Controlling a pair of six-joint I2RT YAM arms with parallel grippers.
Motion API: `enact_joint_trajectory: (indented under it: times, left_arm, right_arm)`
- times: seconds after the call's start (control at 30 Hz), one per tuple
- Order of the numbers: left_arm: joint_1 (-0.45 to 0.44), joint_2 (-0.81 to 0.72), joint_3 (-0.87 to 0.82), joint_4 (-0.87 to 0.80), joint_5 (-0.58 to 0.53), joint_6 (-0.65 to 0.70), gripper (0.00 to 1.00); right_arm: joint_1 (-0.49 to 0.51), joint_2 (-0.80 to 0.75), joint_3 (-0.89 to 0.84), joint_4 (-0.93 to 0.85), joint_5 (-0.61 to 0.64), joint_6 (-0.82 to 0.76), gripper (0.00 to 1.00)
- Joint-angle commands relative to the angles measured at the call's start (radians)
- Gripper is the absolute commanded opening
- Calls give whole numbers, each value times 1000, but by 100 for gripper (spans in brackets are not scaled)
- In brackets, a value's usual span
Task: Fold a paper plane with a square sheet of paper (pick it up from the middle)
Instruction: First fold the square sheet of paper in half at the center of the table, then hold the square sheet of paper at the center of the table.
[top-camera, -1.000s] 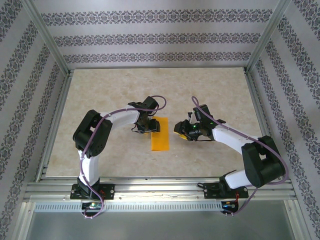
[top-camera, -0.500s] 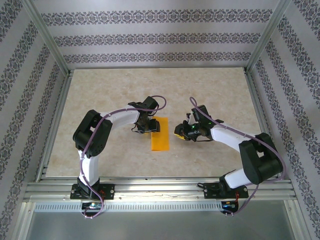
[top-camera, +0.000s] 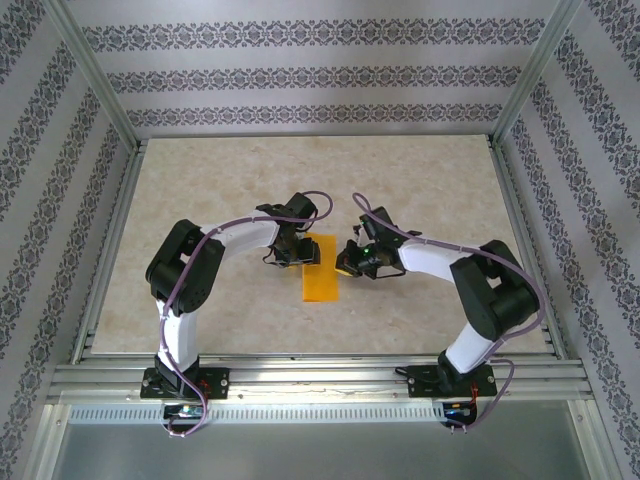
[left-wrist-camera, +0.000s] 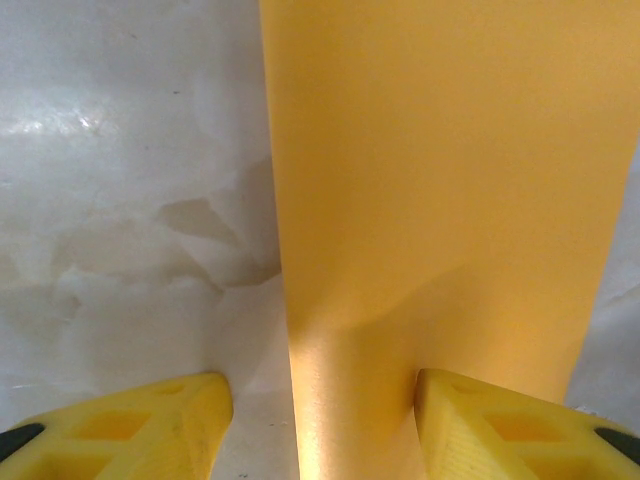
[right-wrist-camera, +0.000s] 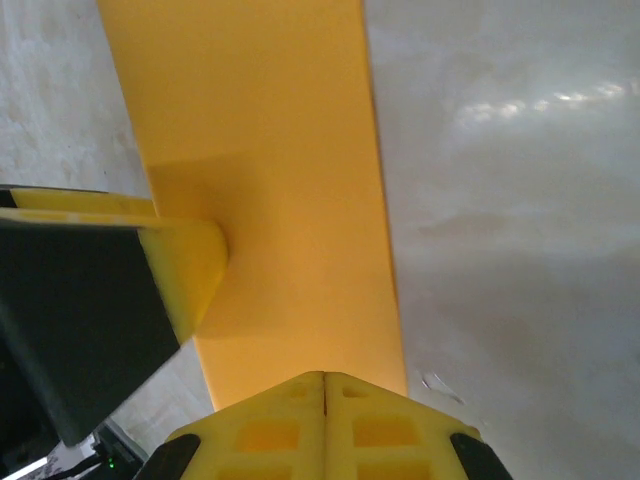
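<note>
The orange sheet of paper (top-camera: 322, 282) lies flat on the table as a narrow upright rectangle. My left gripper (top-camera: 303, 252) is low over its upper left part. In the left wrist view this gripper (left-wrist-camera: 320, 430) stands open astride the paper's (left-wrist-camera: 440, 170) left edge, one fingertip (left-wrist-camera: 510, 425) on the paper and the other on the table. My right gripper (top-camera: 343, 264) is at the paper's right edge. In the right wrist view it (right-wrist-camera: 325, 385) is shut, tips together at the near edge of the paper (right-wrist-camera: 260, 140).
The table (top-camera: 220, 180) is pale marbled, boxed in by an aluminium frame (top-camera: 110, 250) and patterned walls. One of the left gripper's yellow fingers (right-wrist-camera: 185, 260) rests on the paper close ahead of the right gripper. Bare tabletop lies on all sides of the paper.
My right gripper has moved left up to the paper's right edge and closed its jaws. The left gripper and the paper have stayed put.
</note>
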Motion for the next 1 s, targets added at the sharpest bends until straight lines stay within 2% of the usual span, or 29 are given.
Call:
enact_joint_trajectory:
  times: [0.0, 0.43, 0.83, 0.97]
  left_arm:
    - [6, 87, -40, 22, -38, -2, 56]
    - [6, 93, -32, 20, -33, -7, 56]
    - [6, 75, -37, 29, -13, -17, 56]
    - [6, 12, -43, 34, -2, -16, 58]
  right_arm:
    - [15, 37, 44, 15, 35, -23, 0]
    - [43, 147, 128, 13, 29, -31, 0]
    - [50, 210, 68, -88, 151, -115, 0]
    - [35, 211, 66, -89, 125, -159, 0]
